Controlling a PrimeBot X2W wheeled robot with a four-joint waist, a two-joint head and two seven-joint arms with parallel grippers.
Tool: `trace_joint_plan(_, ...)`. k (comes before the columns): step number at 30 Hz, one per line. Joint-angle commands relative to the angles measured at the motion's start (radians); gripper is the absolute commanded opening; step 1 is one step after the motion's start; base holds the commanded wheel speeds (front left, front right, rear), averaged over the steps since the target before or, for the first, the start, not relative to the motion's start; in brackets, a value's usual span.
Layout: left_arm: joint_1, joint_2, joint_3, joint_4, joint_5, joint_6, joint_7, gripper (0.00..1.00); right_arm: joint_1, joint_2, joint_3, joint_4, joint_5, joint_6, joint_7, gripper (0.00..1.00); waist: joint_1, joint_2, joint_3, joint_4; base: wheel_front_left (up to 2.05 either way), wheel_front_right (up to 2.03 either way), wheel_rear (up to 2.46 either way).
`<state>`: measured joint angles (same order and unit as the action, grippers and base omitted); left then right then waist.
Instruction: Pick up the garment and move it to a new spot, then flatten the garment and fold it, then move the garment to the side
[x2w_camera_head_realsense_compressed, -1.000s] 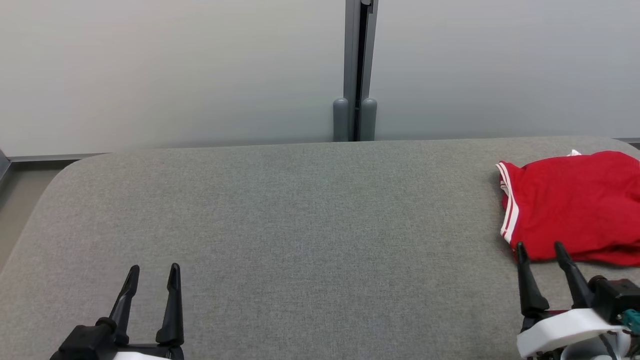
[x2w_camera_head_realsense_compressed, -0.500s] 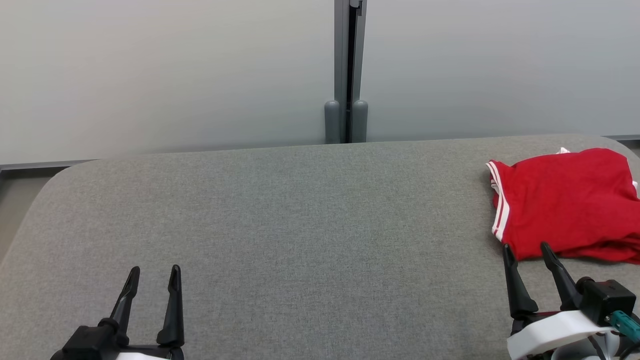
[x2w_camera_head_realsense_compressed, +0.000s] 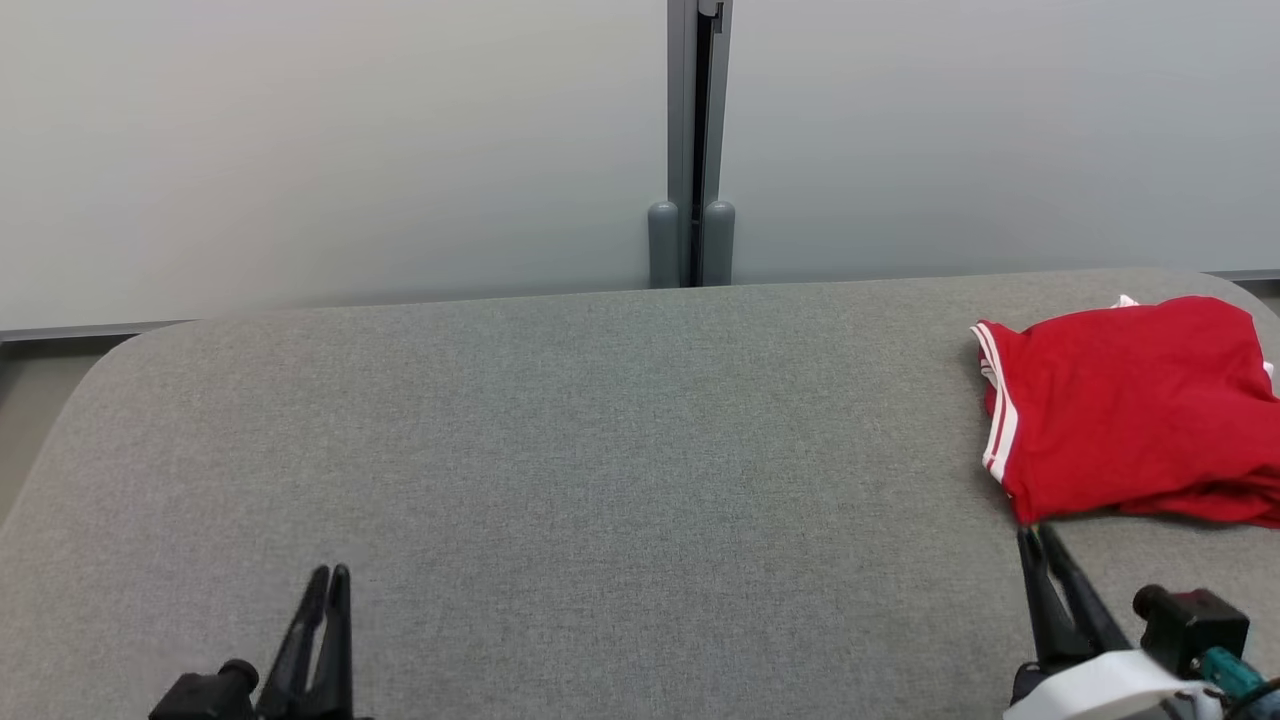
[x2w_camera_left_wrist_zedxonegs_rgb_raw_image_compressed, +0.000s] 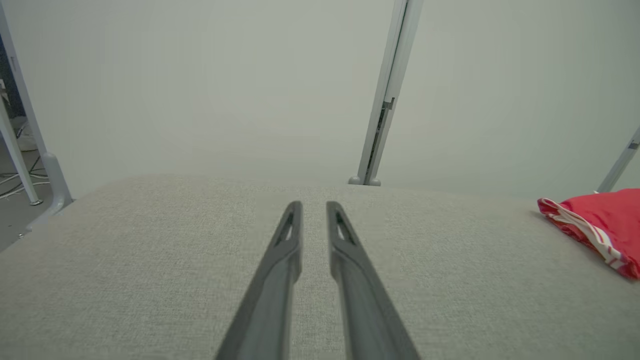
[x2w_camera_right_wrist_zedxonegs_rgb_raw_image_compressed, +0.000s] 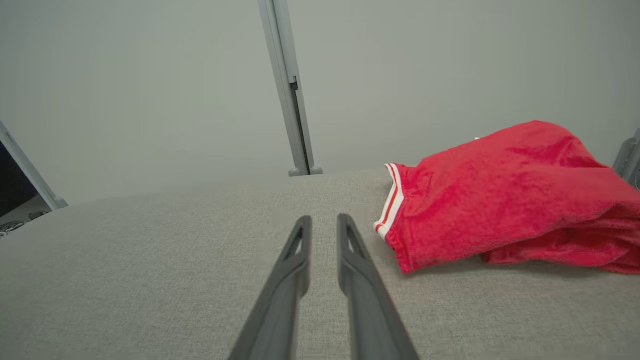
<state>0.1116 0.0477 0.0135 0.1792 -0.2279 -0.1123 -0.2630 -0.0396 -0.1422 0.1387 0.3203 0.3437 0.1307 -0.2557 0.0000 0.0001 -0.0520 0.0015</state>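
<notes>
Two grippers hang low over the grey worktop (x2w_camera_head_realsense_compressed: 560, 450), each with its fingers drawn nearly together on nothing. From the post (x2w_camera_head_realsense_compressed: 690, 140) at the worktop's back edge, the red garment (x2w_camera_head_realsense_compressed: 1130, 410) lies well off to the right in a loose folded heap, the right gripper (x2w_camera_head_realsense_compressed: 1035, 535) just short of its near corner, the left gripper (x2w_camera_head_realsense_compressed: 330, 575) well apart. Folding looks done and the garment seems set aside, so little appears left.

Grey fabric-covered table (x2w_camera_head_realsense_compressed: 560, 450), rounded corners. Red garment (x2w_camera_head_realsense_compressed: 1130, 405) (white-striped hem) lies folded in loose heap at far right edge, rest of surface bare.
</notes>
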Motion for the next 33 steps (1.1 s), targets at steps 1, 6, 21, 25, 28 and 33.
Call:
trace_joint_plan(1, -0.010, 0.002, 0.004, -0.001, -0.016, 0.000, 0.007, 0.00, -0.007, -0.002, -0.004, -0.005, 0.015, 0.000, 0.004, 0.00, 0.0000, -0.0001, 0.000, 0.000, 0.00, 0.00, 0.00)
trace_joint_plan(6, -0.029, 0.002, 0.015, 0.007, -0.112, -0.002, 0.037, 0.00, -0.012, 0.005, -0.023, -0.010, 0.105, 0.000, 0.031, 0.00, 0.0000, -0.0001, 0.003, 0.000, 0.00, 0.00, 0.00)
trace_joint_plan(21, -0.066, 0.003, 0.030, 0.014, -0.370, -0.005, 0.102, 0.00, -0.026, 0.022, -0.069, -0.025, 0.339, 0.000, 0.099, 0.00, 0.0000, -0.0001, 0.009, 0.000, 0.00, 0.00, 0.00)
trace_joint_plan(25, -0.076, 0.003, 0.034, 0.017, -0.431, -0.006, 0.118, 0.00, -0.029, 0.026, -0.081, -0.029, 0.395, 0.000, 0.115, 0.00, 0.0000, -0.0001, 0.011, 0.000, 0.00, 0.00, 0.00)
trace_joint_plan(28, -0.081, 0.003, 0.036, 0.018, -0.461, -0.007, 0.126, 0.00, -0.031, 0.028, -0.086, -0.031, 0.423, 0.000, 0.123, 0.00, 0.0000, -0.0001, 0.012, 0.000, 0.00, 0.00, 0.00)
trace_joint_plan(33, -0.095, 0.003, 0.042, 0.022, -0.545, -0.008, 0.149, 0.00, -0.035, 0.033, -0.102, -0.036, 0.500, 0.000, 0.146, 0.00, 0.0000, -0.0001, 0.014, 0.000, 0.00, 0.00, 0.00)
